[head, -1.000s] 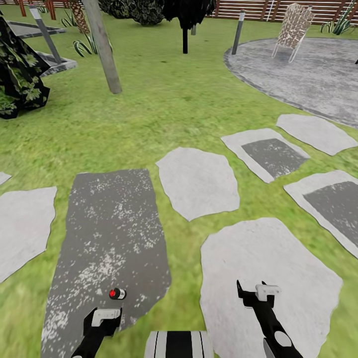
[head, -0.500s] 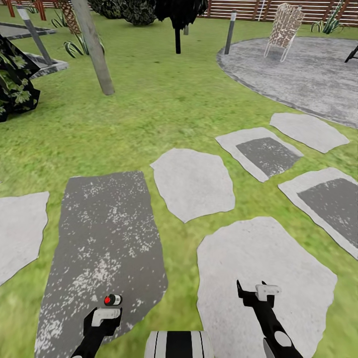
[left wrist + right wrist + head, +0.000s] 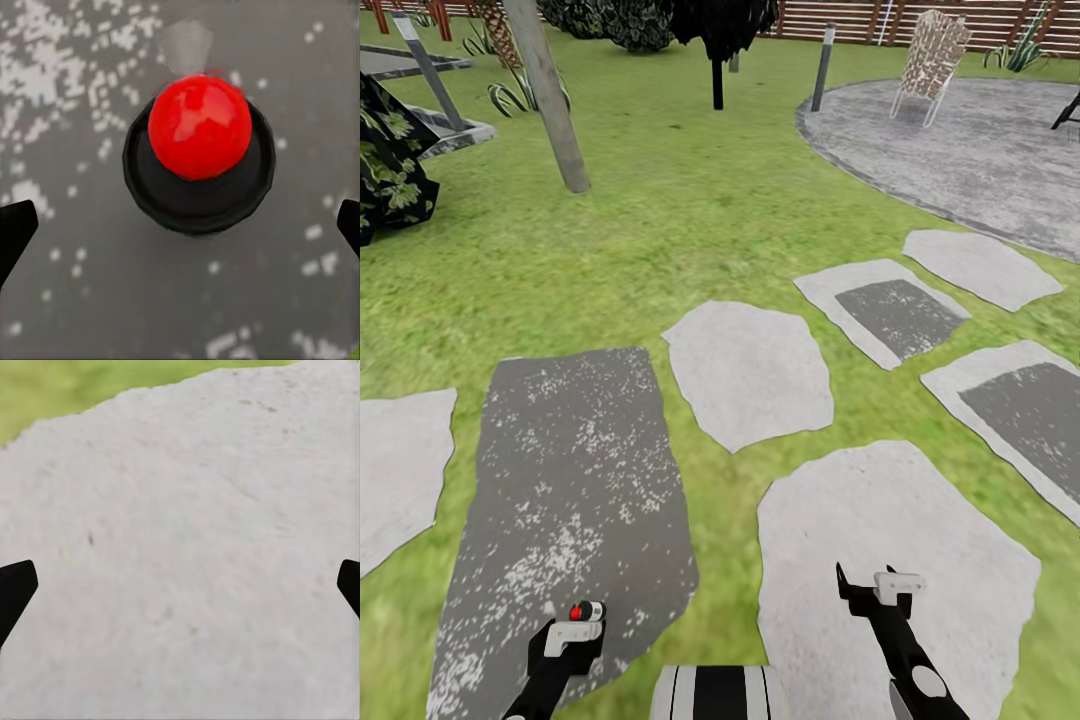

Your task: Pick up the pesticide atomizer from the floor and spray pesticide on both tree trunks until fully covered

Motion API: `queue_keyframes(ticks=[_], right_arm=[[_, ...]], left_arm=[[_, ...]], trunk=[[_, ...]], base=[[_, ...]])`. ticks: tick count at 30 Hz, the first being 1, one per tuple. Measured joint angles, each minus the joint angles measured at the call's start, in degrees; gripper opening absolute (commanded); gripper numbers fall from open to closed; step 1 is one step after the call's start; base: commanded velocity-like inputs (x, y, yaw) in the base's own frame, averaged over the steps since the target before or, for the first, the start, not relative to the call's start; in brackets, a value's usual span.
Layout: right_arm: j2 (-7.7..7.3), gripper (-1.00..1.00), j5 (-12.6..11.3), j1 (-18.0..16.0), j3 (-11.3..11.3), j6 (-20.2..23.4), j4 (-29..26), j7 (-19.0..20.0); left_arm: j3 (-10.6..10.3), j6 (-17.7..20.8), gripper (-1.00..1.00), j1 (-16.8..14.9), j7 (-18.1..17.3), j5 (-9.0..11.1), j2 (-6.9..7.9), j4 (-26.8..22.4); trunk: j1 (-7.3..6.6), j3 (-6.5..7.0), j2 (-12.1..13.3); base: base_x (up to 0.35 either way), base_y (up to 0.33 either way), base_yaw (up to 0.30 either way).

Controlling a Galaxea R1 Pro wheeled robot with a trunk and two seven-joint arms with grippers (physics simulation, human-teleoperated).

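Note:
The pesticide atomizer (image 3: pixel 586 611) is a small black cylinder with a red cap, standing on a dark speckled paving stone (image 3: pixel 570 470). My left gripper (image 3: pixel 567 648) hovers just behind and above it, open. In the left wrist view the atomizer (image 3: pixel 199 150) lies ahead, between the spread fingertips of the left gripper (image 3: pixel 180 229). My right gripper (image 3: pixel 880 598) is open over a pale stone (image 3: pixel 900 520), with nothing between its fingers in the right wrist view (image 3: pixel 180 589). One tree trunk (image 3: pixel 548 95), grey-brown and leaning, rises from the garden lawn at the far left.
Stepping stones (image 3: pixel 748 370) cross the grass toward a round paved area (image 3: pixel 980 150) with a chair (image 3: pixel 930 60). A near-black thin tree (image 3: pixel 717 70), two lamp posts (image 3: pixel 822 65) (image 3: pixel 425 65), a dark bush (image 3: pixel 390 160) and the slat fence (image 3: pixel 860 15) stand beyond.
The whole view has shifted left and slightly down, so the camera moved. The atomizer now sits closer to my left gripper. Both grippers stay open.

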Motion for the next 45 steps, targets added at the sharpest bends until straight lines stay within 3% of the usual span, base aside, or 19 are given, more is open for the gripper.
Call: queue_keyframes(ticks=[45], right_arm=[[-0.08,1.00,0.07,0.02,-0.01,-0.07,0.09,0.00]], left_arm=[[0.00,-0.03,1.00,0.03,0.00,-0.10,-0.02,0.07]], trunk=[[0.00,0.32,0.00]], base=[[0.020,-0.006,0.012]])
